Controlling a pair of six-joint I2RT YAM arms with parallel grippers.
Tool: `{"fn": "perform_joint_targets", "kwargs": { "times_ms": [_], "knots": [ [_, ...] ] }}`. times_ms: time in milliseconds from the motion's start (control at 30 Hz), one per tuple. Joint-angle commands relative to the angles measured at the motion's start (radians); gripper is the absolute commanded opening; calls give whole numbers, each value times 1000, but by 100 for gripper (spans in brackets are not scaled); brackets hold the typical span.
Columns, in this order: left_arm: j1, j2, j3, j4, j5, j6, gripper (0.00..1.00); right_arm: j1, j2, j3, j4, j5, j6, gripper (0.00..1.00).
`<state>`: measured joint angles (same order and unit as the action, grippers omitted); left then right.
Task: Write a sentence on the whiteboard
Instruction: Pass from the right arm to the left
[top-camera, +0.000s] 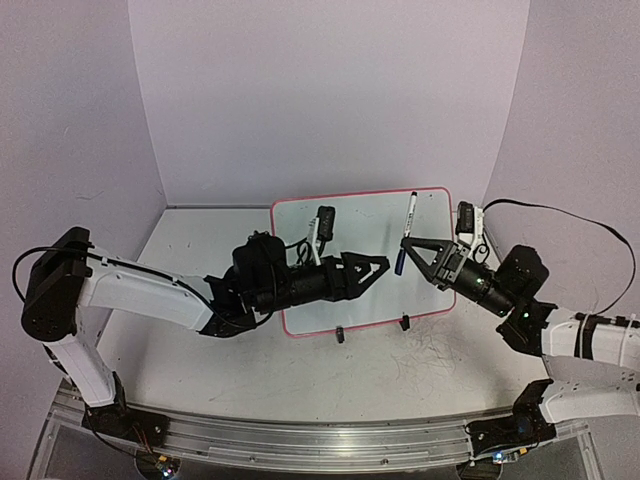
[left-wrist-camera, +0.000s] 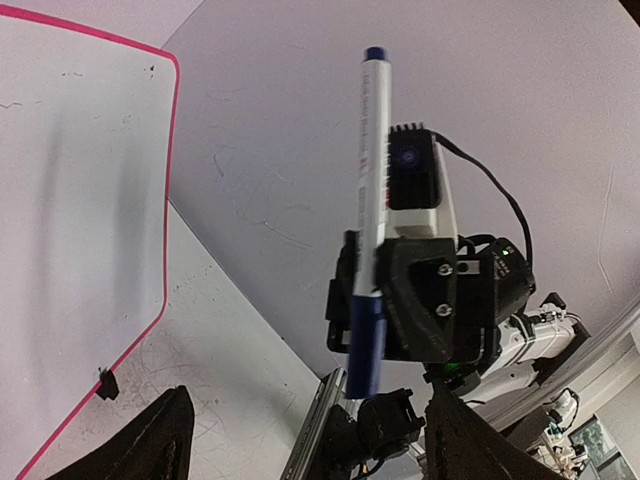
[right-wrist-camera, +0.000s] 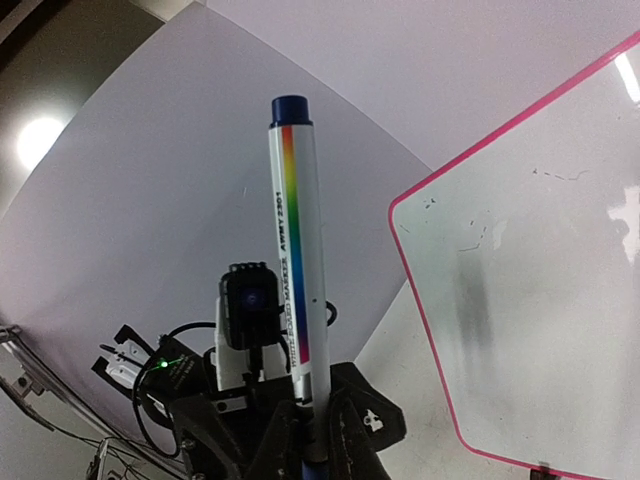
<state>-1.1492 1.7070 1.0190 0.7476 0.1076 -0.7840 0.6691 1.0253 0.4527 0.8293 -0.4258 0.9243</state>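
White with a thin pink rim, the whiteboard (top-camera: 372, 215) sits on the worktop (top-camera: 200, 250) toward the back wall, between the two arms. Two small black clip feet (top-camera: 340, 333) show at its near edge. Its surface carries only faint specks and grey smears.

The right jaws are closed on a marker (top-camera: 409, 222) with a white barrel and a rainbow stripe down its side. They clamp it low on the barrel, just above the wide blue cap at its lower end. The marker stands nearly upright, leaning slightly, and in the top view it lies over the right part of the board.

The left jaws stand wide open and hold nothing. They reach across the middle of the board, pointing at the marker but apart from it.

Faint grey scribbles (top-camera: 440, 355) mark the worktop in front of the board's right corner.
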Motion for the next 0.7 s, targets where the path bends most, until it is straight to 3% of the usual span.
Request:
{"fn": "perform_joint_targets", "kwargs": {
  "times_ms": [0,233,433,533,667],
  "knots": [
    [-6,-16,72,53,124,68,82,14,46,60,26,30,16,0],
    [-7,31,122,47,139,79,70,39,109,111,39,28,28,0],
    [-3,16,105,20,63,74,50,52,113,112,41,42,33,0],
    [0,-4,86,-16,2,71,63,56,107,110,41,44,33,0],
    [5,13,106,-33,33,60,64,64,108,112,40,43,33,0]
  ]
}}
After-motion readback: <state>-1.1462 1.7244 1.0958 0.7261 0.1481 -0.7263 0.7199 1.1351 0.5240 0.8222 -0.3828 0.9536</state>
